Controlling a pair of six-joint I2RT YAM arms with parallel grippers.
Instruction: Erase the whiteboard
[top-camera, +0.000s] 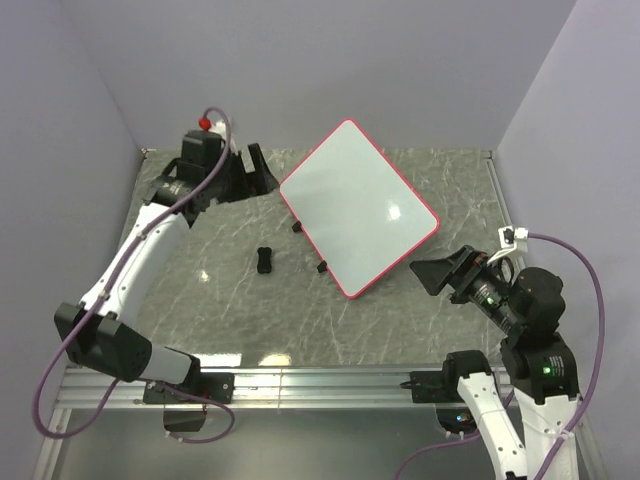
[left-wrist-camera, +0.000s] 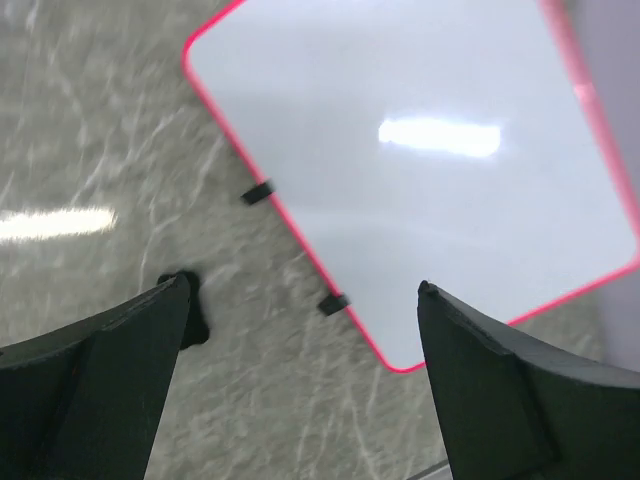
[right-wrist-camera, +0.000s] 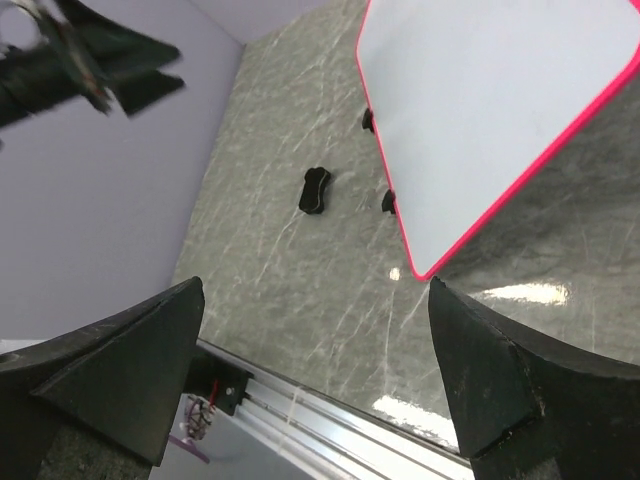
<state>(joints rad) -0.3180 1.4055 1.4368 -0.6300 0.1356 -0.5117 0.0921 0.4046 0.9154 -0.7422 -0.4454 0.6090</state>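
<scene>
The left gripper (top-camera: 256, 174) hangs at the far left of the table (top-camera: 200, 300), above the surface. Its two dark fingers (left-wrist-camera: 110, 380) are spread wide with nothing between them. In the left wrist view they frame the near left edge of the whiteboard (left-wrist-camera: 420, 170). The right gripper (top-camera: 425, 272) hangs high at the near right, pointing left. Its fingers (right-wrist-camera: 500, 380) are also parted and empty, above and beside the whiteboard's near corner but not touching it.

The whiteboard (top-camera: 358, 207) lies flat on the grey marbled table, right of centre and turned at an angle, so one rounded corner points far and another near. Its white face shows only a soft glare of light inside the thin red-pink rim (right-wrist-camera: 505, 190). Two small black feet (top-camera: 297, 227) stick out from its near left edge, both visible in the right wrist view (right-wrist-camera: 388, 202).

A small black eraser (top-camera: 264, 260) rests on the table left of the board, near the feet and apart from both grippers. In the left wrist view it is partly hidden behind one finger (left-wrist-camera: 190, 312); the right wrist view shows it whole (right-wrist-camera: 317, 190). A metal rail (top-camera: 300, 378) runs along the table's near edge.
</scene>
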